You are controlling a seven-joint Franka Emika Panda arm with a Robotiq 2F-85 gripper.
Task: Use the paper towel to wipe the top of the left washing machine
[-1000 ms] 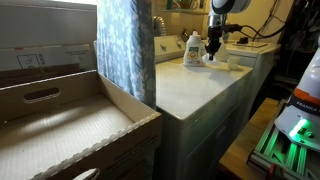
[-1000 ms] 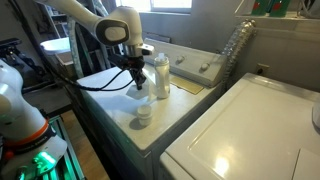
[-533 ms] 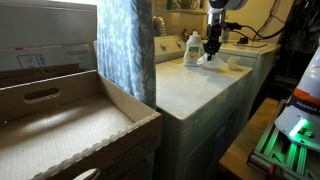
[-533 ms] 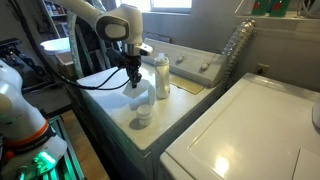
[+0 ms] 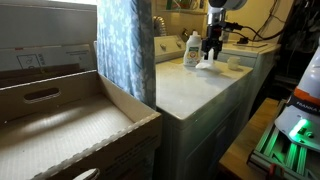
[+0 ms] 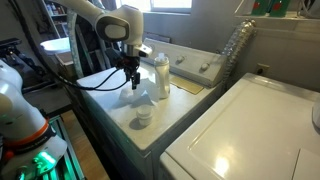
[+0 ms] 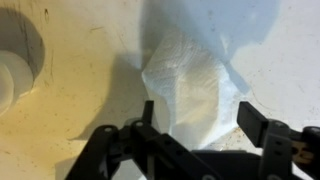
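Note:
The paper towel (image 7: 195,85) is a crumpled white wad lying on the flat white top of the left washing machine (image 7: 70,130). My gripper (image 7: 198,120) hangs just above it, open, with a dark finger to either side of the wad and neither pressing it. In both exterior views the gripper (image 5: 212,52) (image 6: 131,83) points straight down over the towel (image 5: 205,64) (image 6: 143,97), near the back of the machine's top (image 5: 190,88) (image 6: 175,118).
A white detergent bottle (image 5: 192,48) (image 6: 160,76) stands close beside the gripper. A small white cup (image 5: 234,62) (image 6: 144,116) (image 7: 6,82) sits on the same top. A second washer (image 6: 250,130) adjoins it. A curtain (image 5: 125,45) and an open cardboard box (image 5: 60,125) are nearby.
The jaws have gone from shut on the paper towel to open, and the gripper has risen slightly. The towel now lies free on the machine's top.

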